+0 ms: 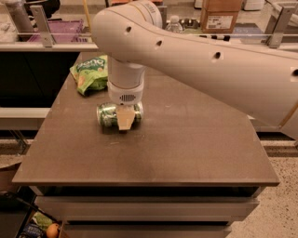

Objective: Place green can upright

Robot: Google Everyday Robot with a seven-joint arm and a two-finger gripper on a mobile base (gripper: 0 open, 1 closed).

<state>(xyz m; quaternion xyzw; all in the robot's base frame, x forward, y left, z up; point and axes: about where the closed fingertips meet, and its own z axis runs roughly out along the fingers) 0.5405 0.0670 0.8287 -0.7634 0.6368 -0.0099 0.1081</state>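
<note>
The green can (108,115) lies on its side on the brown table (186,148), left of centre. My gripper (124,116) comes straight down from the big white arm (209,56) and sits over the can's right half, reaching down to the table. Part of the can is hidden behind it.
A green snack bag (90,73) lies at the table's back left, just behind the can. A water bottle (173,24) and a cardboard box (221,14) stand on the counter behind. The table's front edge (149,179) is near.
</note>
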